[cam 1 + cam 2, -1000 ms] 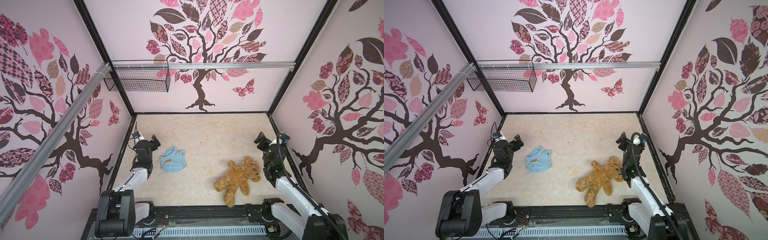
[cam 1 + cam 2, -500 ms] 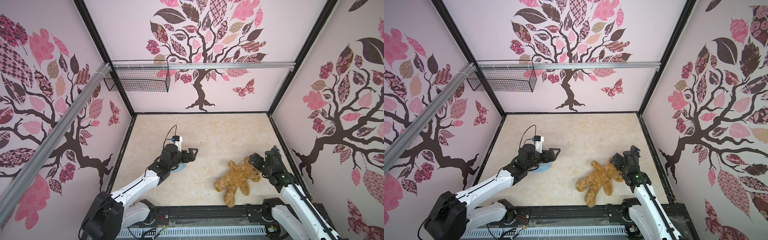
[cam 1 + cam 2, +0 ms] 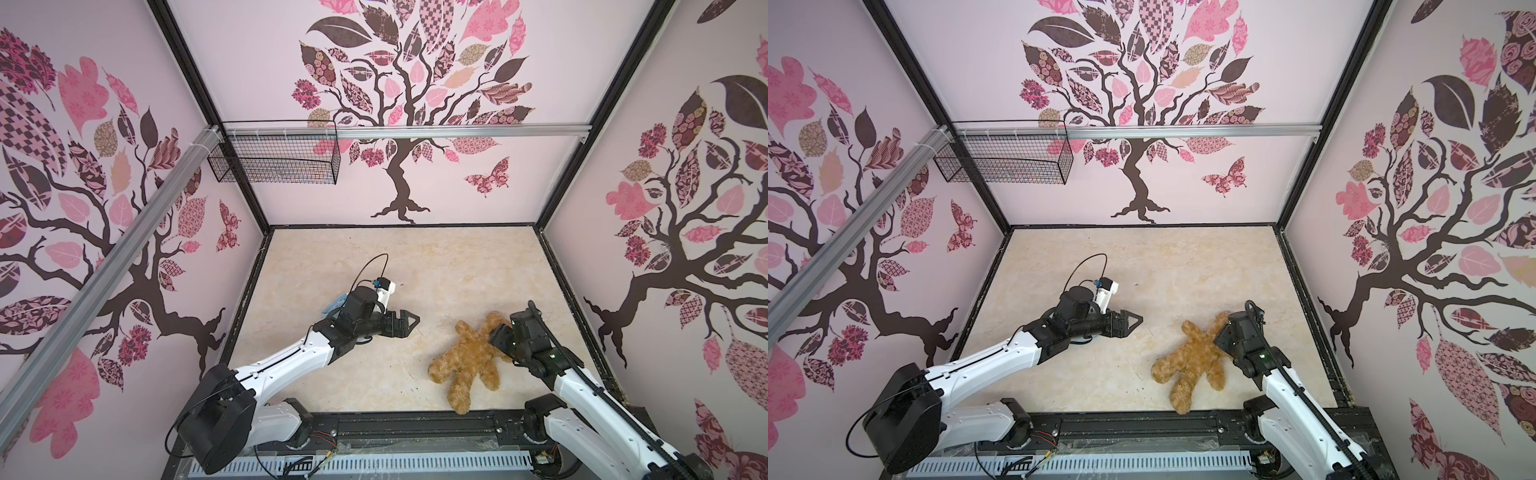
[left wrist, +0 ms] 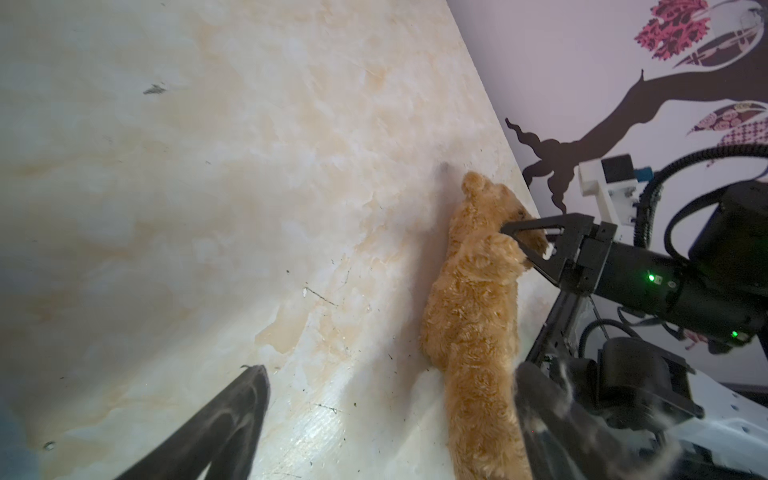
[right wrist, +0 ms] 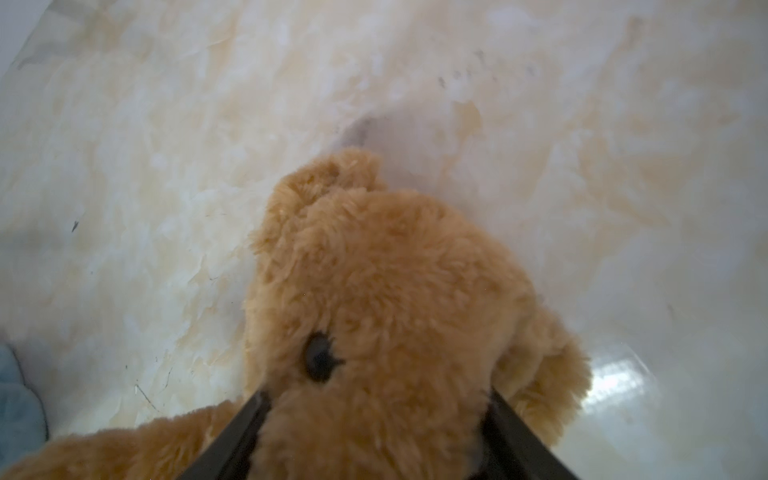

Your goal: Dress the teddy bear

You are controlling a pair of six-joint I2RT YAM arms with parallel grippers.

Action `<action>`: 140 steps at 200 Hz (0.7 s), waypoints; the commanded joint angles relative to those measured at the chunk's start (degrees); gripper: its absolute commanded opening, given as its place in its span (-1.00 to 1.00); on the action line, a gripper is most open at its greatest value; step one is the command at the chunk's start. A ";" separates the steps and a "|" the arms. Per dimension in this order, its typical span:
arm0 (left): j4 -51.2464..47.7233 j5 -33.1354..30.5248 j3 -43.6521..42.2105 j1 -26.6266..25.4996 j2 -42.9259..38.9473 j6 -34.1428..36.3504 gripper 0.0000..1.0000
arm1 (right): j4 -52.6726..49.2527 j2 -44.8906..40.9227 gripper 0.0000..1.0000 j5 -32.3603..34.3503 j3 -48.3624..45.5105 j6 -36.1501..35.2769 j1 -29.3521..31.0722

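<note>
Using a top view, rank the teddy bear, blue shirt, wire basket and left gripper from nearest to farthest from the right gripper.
From the right gripper:
1. teddy bear: its head sits between the jaws.
2. left gripper: mid-table, to the left.
3. blue shirt: behind the left arm, mostly hidden.
4. wire basket: hung high at the back-left corner.

The teddy bear [image 3: 465,359] is shaggy plush, the table [image 3: 415,266] glossy.

In both top views the black right gripper [image 3: 498,334] hid the head of the golden-brown shaggy plush teddy bear [image 3: 465,361]; the white left arm [image 3: 291,361] covered most of the small light-blue cloth shirt [image 3: 336,304]. The right wrist view cut off the bear's body; the jaws' grip was unclear.
</note>
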 commanded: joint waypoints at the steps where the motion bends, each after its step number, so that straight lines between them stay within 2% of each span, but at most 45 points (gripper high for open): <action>1: 1.24 8.51 3.92 -0.29 2.26 1.38 0.92 | 10.83 1.77 -0.01 -4.86 -0.08 -4.52 0.30; 13: 1.74 10.42 4.84 -0.54 3.78 0.66 0.94 | 14.47 2.54 -0.15 -8.18 0.40 -5.92 0.29; 28: 1.39 10.96 6.33 -2.08 5.29 0.83 0.95 | 19.04 3.15 -0.22 -12.45 1.04 -6.83 0.29; 51: -0.36 7.66 9.19 -6.27 7.16 2.02 0.95 | 23.62 4.05 -0.31 -16.74 2.63 -5.53 0.38; 93: -2.15 -0.30 14.61 -11.45 13.27 3.73 0.95 | 31.34 5.90 -0.33 -23.51 4.58 -2.78 1.55; 140: -3.44 -5.27 20.74 -11.80 18.58 6.46 0.91 | 33.12 7.45 -0.34 -25.84 7.37 -2.98 5.02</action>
